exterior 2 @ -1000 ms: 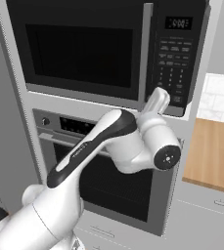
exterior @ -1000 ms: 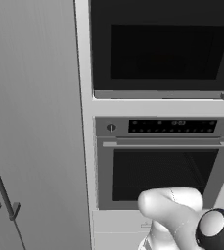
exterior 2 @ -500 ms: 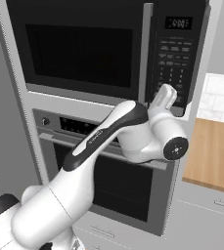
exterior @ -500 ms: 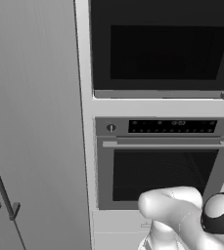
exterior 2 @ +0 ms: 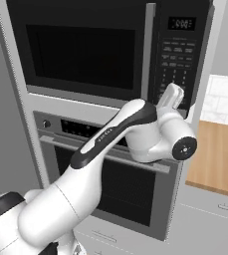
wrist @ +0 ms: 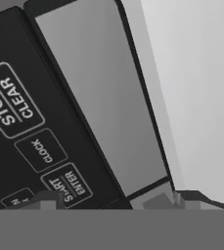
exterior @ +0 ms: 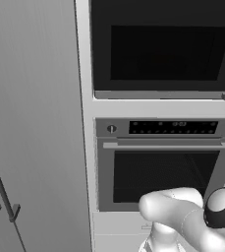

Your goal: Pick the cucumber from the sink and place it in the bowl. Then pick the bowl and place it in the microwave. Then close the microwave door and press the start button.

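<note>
Two dark fingertips (wrist: 47, 197) of my claw (wrist: 114, 199) rise at the bottom of the hand view, well apart, with nothing between them: the claw is released and carries nothing. One tip sits just beside the START/ENTER button (wrist: 67, 184); the other lies off the panel, over the grey trim strip (wrist: 99, 97) at its edge. Whether the near tip already touches the button I cannot tell.

Outward from there, the CLOCK button (wrist: 40, 150) stands next above START/ENTER and the STOP/CLEAR button (wrist: 10, 99) beyond that, all on the black button panel (exterior 2: 177, 55) of the microwave (exterior 2: 110, 50). In the right base view my hand is raised against the lower part of that panel.

The microwave door (exterior 2: 83, 47) appears shut, flush with its frame. The bowl and cucumber are hidden from me; I judge them to be inside, but the dark window confirms nothing.

Below sits the oven (exterior: 163, 165) with its bar handle (exterior: 168, 145), no part of this job. A wooden surface (exterior 2: 217, 159) lies off to the right.

Step in hand, by my judgement: pressing start. To do it well, I should bring one tip squarely onto START/ENTER, drive straight into the panel face, and stay off CLOCK, its close neighbour.
</note>
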